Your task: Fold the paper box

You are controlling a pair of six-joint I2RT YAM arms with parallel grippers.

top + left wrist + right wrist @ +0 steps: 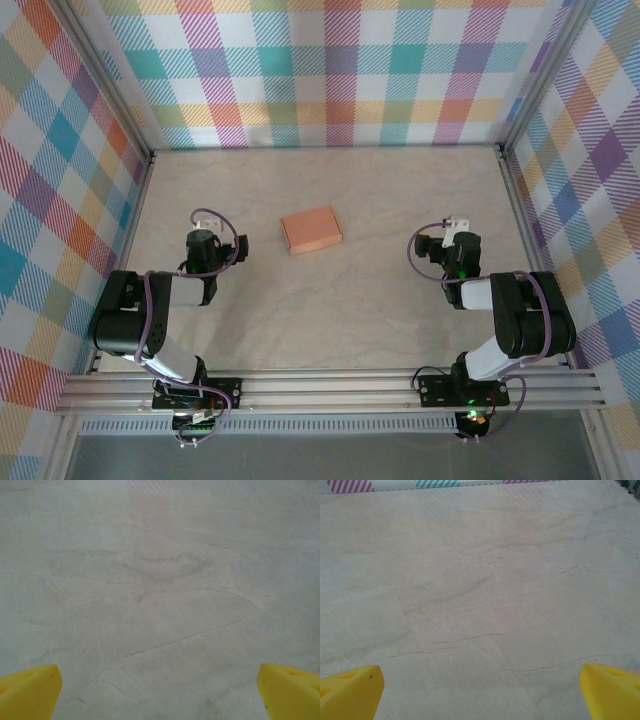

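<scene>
Marbled beige desk (390, 310) is carrying the whole scene. Along its near edge an aluminium rail (330, 388) is holding both arm bases, well to the near side of the paper box (312, 230).

Farther in, the left tool (206, 222) is hovering to the left of the box, well apart from it, with its jaws spread wide and gripping nothing. In the left wrist view its yellow fingertips (30, 692) are sitting at the two bottom corners, with bare desk between them. The right tool (447, 235) is hanging to the right of the box, also well apart from it. Its yellow fingertips (351, 691) are likewise standing far apart over bare desk and holding nothing.

Between the two tools the salmon-orange box is lying flat on the desk as a small closed rectangle, turned slightly askew and touching neither tool.

Beyond the box, plaid walls (330, 70) are closing off the desk at the back and along both sides.
</scene>
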